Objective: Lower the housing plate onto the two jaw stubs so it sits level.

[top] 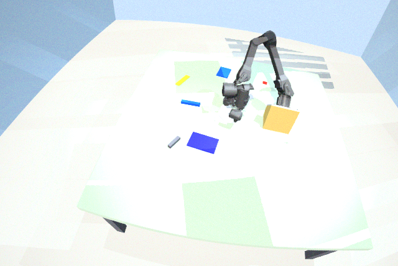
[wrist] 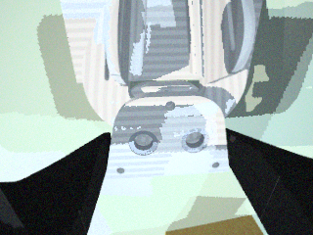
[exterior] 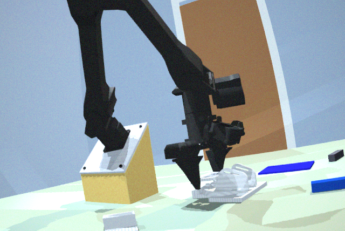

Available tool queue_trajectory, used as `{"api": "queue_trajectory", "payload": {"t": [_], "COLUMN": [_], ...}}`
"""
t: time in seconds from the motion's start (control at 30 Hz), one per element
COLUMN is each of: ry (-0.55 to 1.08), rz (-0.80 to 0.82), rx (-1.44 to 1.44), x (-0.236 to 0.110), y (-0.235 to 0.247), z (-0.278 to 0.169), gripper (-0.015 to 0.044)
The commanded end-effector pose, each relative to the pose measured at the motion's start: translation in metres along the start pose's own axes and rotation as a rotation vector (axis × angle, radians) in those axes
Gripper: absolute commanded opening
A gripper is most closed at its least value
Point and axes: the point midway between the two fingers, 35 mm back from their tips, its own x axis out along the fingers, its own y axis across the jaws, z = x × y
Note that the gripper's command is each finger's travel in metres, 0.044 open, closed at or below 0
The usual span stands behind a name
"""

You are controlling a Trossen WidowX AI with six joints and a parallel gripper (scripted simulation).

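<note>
My gripper [exterior: 207, 179] [wrist: 165, 135] points down and is shut on the pale housing plate [wrist: 168, 119], with one black finger at each side edge. The plate has two round holes, and a grey round stub end shows in each. It lies over the near end of the pale mechanism [exterior: 236, 182] [wrist: 205, 39], whose base sits on the table and carries curved upright parts. I cannot tell whether the plate touches its seat or is fully level. The jaws under the plate are mostly hidden, and glare washes out the mechanism in the top view.
The arm stands on a yellow wedge block [top: 280, 119] [exterior: 142, 164]. A small white piece [exterior: 119, 221] lies near it. A dark blue plate [top: 203, 143] [exterior: 287, 167], a blue bar [top: 190, 103] [exterior: 329, 184], a grey bar [top: 173, 142] [exterior: 335, 155] and a yellow strip [top: 183, 80] lie farther off.
</note>
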Motion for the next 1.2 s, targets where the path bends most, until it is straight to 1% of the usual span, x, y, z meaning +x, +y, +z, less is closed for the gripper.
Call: {"api": "queue_trajectory", "payload": {"t": [0.0, 1.17], "ry": [0.0, 0.0], "rz": [-0.005, -0.005], "rx": [-0.007, -0.007], "x": [0.0012, 0.0085], "y": [-0.0004, -0.0005], "z": [-0.0003, -0.0004], "gripper": [0.0351, 0.0351]}}
